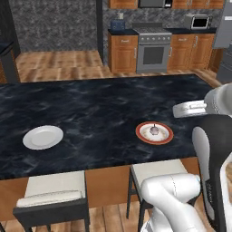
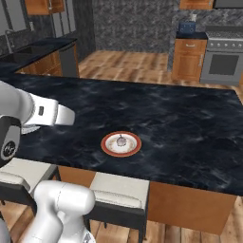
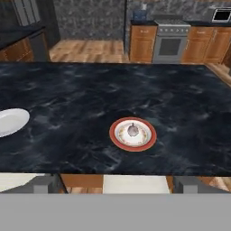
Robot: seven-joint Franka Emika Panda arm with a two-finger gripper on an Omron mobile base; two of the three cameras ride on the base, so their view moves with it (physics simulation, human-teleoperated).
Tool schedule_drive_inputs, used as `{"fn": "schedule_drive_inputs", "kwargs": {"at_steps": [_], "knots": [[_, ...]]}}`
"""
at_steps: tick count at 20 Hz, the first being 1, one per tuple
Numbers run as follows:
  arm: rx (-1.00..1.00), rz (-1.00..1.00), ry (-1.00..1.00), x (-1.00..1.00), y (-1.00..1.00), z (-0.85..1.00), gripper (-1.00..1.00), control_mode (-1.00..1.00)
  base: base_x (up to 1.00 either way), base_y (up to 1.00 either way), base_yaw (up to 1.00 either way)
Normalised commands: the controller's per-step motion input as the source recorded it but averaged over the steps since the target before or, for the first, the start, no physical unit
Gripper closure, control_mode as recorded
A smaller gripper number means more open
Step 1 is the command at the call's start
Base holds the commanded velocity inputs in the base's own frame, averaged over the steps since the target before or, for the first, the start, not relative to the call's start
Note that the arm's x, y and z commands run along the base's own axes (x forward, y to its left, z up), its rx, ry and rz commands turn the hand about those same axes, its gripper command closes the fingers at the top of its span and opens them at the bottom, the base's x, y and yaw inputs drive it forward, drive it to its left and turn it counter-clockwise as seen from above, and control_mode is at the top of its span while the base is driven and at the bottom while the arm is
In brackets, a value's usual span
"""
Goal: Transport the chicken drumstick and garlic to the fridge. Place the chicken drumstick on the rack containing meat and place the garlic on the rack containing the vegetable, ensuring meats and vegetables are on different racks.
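The garlic [image 3: 133,130] is a small off-white lump resting in the middle of a white dish with a red-orange rim [image 3: 116,140], near the front edge of the black stone island; it shows as well in the left base view [image 1: 154,131] and the right base view [image 2: 121,141]. My gripper [image 3: 117,184] is held back from the dish, over the island's near edge, its fingertips [image 3: 45,182] wide apart and open with nothing between them. The chicken drumstick is out of view. A tall grey front at the far right edge looks like the fridge [image 1: 224,31].
A plain white plate [image 1: 43,137] lies on the island's left part. Two cushioned stools [image 1: 54,190] stand under the near edge. A steel oven [image 1: 153,52] with wooden cabinets sits against the back wall, across a wooden floor.
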Motion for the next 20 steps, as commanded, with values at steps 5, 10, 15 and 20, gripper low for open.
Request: {"fn": "schedule_drive_inputs", "kwargs": {"at_steps": [5,10,15,20], "knots": [[0.00,-0.03,0.45,0.83,-0.11,-0.66,-1.00,-1.00,0.00,0.00,0.00],[0.00,-0.08,0.50,0.78,-0.23,-0.65,-1.00,-1.00,0.00,0.00,0.00],[0.00,-0.06,0.28,0.63,-0.26,-0.49,-1.00,-1.00,0.00,0.00,0.00],[0.00,-0.06,0.25,0.68,-0.20,-0.63,-1.00,-1.00,0.00,0.00,0.00]]}}
